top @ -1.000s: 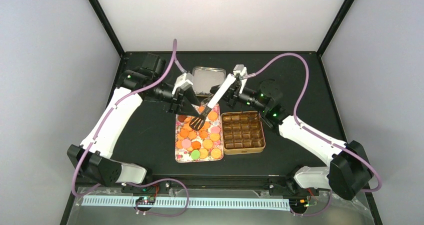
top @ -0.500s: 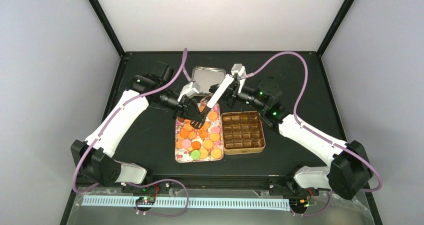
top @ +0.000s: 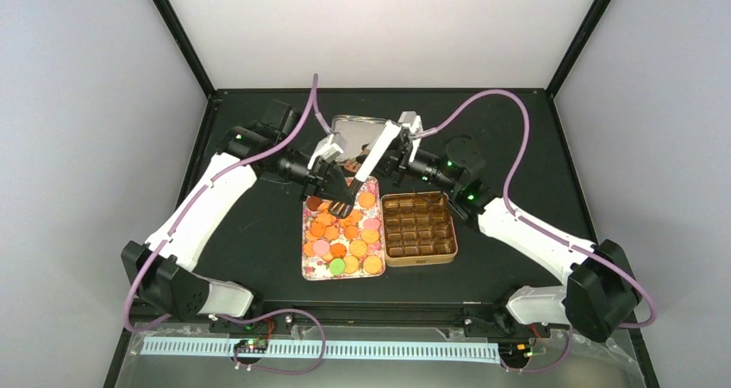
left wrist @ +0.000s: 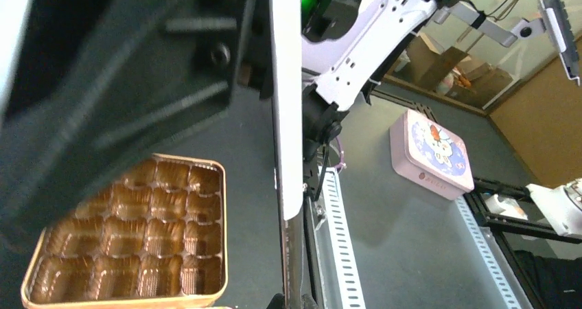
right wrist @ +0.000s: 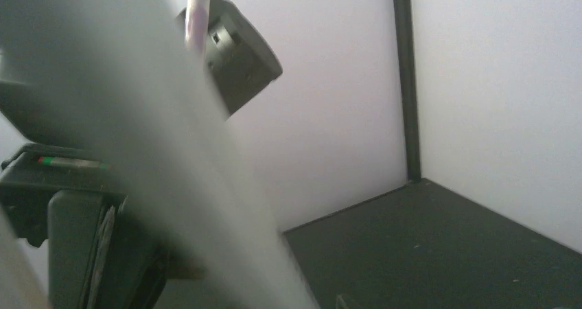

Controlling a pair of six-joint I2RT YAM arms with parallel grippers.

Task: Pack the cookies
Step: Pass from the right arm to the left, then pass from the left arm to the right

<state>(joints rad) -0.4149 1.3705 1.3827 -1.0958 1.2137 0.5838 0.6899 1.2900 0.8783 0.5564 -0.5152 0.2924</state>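
Cookies (top: 338, 235) sat loose on the tray (top: 309, 272), with the empty tin (top: 419, 228) at its 3 o'clock. The spatula (top: 342, 205) head was over the far cookies, probably to scoop. The left gripper (top: 332, 179) had its jaws clamped on the handle. For the right gripper (top: 395, 149) at 1 o'clock, I couldn't tell.

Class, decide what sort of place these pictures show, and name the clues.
Probably a robotics lab test cell: a left arm and right arm bolted to a black table, with plain white panels walling it in.
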